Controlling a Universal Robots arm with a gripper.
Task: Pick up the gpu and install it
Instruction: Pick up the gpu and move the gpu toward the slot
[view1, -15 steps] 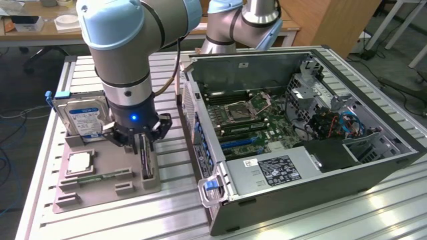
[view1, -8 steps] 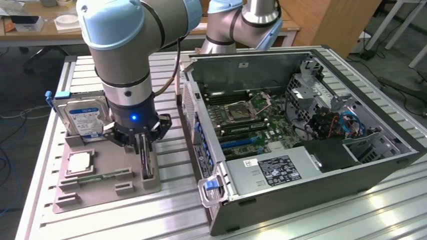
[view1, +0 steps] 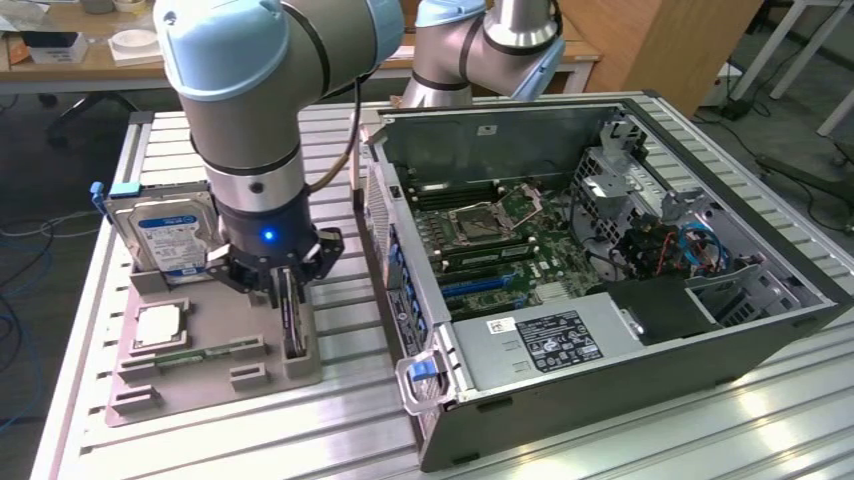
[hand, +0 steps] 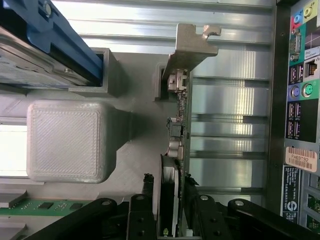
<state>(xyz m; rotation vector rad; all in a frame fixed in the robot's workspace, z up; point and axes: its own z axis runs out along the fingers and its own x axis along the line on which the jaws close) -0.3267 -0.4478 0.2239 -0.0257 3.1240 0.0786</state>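
Note:
The gpu (view1: 295, 318) is a thin black card standing on edge in a slot of the grey holder tray (view1: 200, 385), at the exterior view's left of the open computer case (view1: 601, 250). My gripper (view1: 286, 278) is lowered straight over it, and the fingers close on the card from both sides. In the wrist view the gpu (hand: 179, 131) runs away from my gripper (hand: 170, 217), its silvery metal bracket (hand: 192, 47) at the far end. The black fingers (hand: 141, 215) press against the card's two faces.
A blue-labelled hard drive (view1: 167, 240) stands at the tray's back and a square CPU chip (view1: 158, 325) lies near its middle. The case lies on its side with the motherboard (view1: 494, 235) exposed. Everything rests on a slatted metal table (view1: 267, 440). A second arm (view1: 481, 40) stands behind.

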